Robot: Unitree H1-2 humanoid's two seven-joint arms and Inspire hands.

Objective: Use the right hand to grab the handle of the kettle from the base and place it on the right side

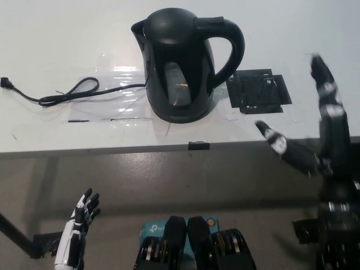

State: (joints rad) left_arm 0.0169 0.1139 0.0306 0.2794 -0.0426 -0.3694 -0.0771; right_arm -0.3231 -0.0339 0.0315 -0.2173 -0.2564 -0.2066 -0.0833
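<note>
I see black kettle (pixel 183 64) w/ glossy body, loop handle facing right, upright on its base mid white table (pixel 56 45), cord (pixel 67 93) trailing left, black taped square (pixel 259 91) just right, my right hand (pixel 315 140) spread, empty, at table edge, left hand (pixel 79 225) spread low over grey floor (pixel 169 180)

A white table (pixel 67 45) with faint glare stands over what seems a grey-brown floor (pixel 169 180).
</note>
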